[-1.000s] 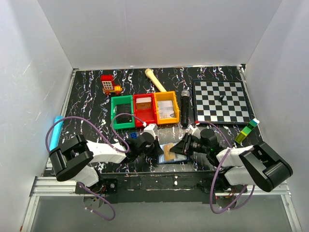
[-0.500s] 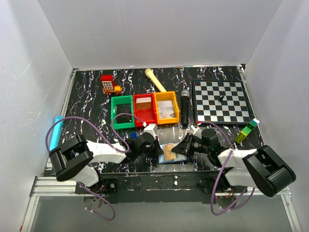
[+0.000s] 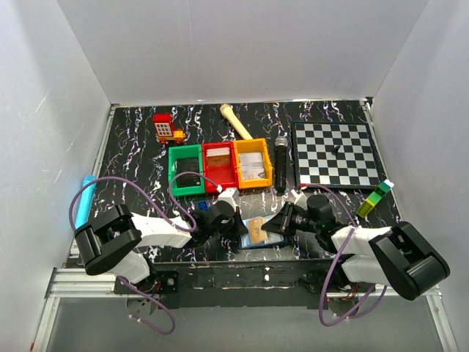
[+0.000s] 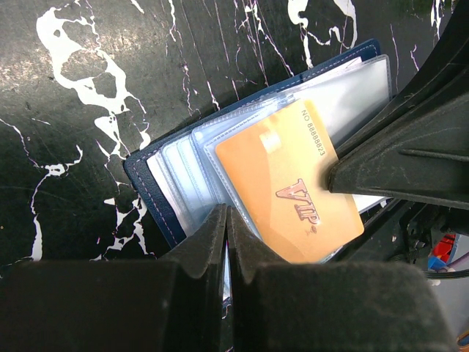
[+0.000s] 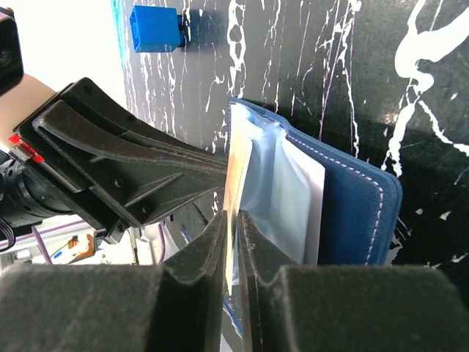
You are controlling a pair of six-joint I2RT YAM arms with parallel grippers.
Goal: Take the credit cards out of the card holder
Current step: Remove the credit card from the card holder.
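Observation:
The navy card holder (image 3: 272,240) lies open near the table's front edge, between both grippers. Its clear sleeves (image 4: 183,158) fan out from the navy cover (image 5: 363,213). An orange credit card (image 4: 282,183) marked VIP sticks out of one sleeve. My left gripper (image 4: 226,218) is shut on the near edge of the card holder's sleeves, seen from above at the holder's left side (image 3: 242,227). My right gripper (image 5: 236,220) pinches the orange card's edge (image 5: 234,172) between its jaws, reaching in from the right (image 3: 278,223). Paler cards (image 5: 311,198) stay in the sleeves.
Green (image 3: 174,166), red (image 3: 205,167) and orange (image 3: 239,163) bins stand just behind. A chessboard (image 3: 336,154) is at back right, with a black microphone (image 3: 281,163) beside it. A small blue brick (image 5: 154,28) lies by the left gripper. A green-yellow block (image 3: 374,198) is at right.
The right gripper's jaws have narrowed onto the orange card's edge. The left gripper and the card holder have stayed where they were.

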